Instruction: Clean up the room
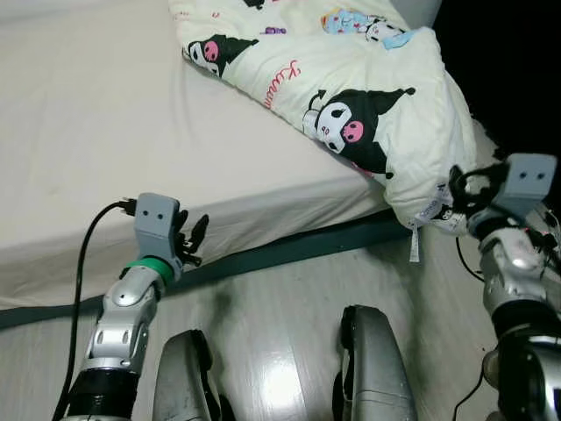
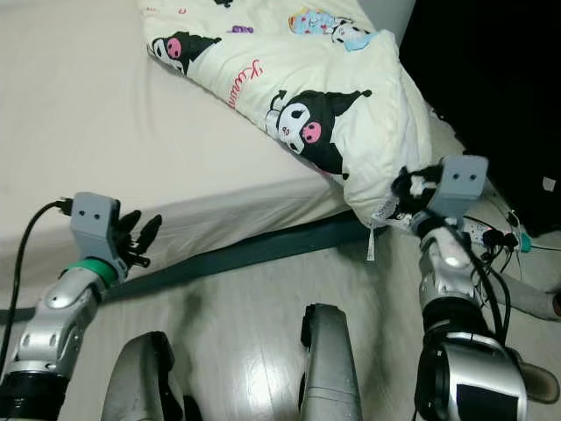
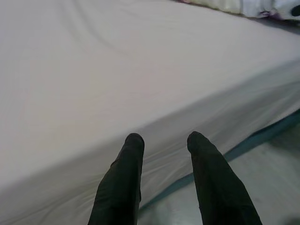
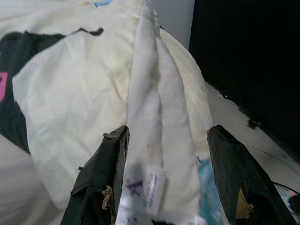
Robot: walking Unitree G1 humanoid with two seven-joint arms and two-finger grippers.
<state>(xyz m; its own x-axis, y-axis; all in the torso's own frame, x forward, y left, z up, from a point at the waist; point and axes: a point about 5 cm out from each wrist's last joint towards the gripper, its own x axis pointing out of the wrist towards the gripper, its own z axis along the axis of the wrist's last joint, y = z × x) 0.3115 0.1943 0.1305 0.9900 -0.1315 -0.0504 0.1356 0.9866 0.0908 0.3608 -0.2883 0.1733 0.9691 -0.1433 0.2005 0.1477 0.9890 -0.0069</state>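
While the left gripper (image 1: 195, 239) hovers with fingers spread beside the bed's (image 1: 96, 140) edge, the right gripper (image 4: 164, 187) reaches the hanging corner of a cartoon-printed comforter (image 1: 368, 105), its fingers parted around the folded hem above the pale floor (image 1: 280, 316).

Lighting was pretty even and soft on the bed (image 1: 105, 132), no harsh shadows. The glossy floor (image 1: 280, 368) threw back a bright glare patch. Right side fell off into pure black. Wrist views were slightly soft, fingers (image 3: 122, 183) blurry up close.
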